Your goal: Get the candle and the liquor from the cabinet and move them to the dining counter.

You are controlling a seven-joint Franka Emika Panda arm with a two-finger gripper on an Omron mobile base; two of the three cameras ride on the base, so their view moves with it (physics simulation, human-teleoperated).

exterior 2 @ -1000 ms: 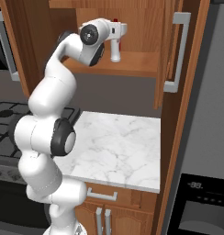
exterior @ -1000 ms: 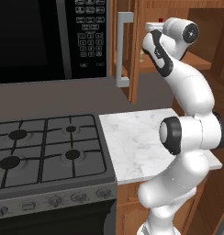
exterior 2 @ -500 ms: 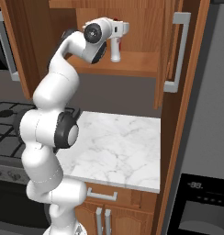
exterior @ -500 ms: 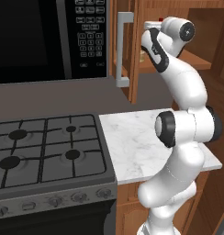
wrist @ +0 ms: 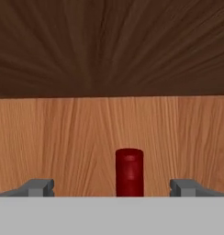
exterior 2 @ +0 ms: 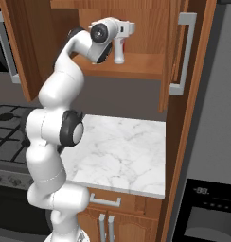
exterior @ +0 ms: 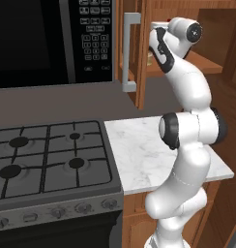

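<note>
Red-capped liquor point(exterior 2: 119, 49) is standing upright on the wooden shelf point(exterior 2: 136, 66) inside the cabinet point(exterior 2: 37, 47), doors swung open. In the hand view its cap point(wrist: 129, 172) pokes up right between the tool point(wrist: 112, 187) fingers point(wrist: 38, 187), which sit wide apart with gaps on both sides, not touching it. Below the cabinet there's a marble bench point(exterior 2: 122, 149) next to the stove point(exterior: 47, 160).

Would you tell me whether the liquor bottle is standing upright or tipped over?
Upright: the liquor stands on the cabinet shelf, and its red cap rises straight between the open gripper tips.
</note>
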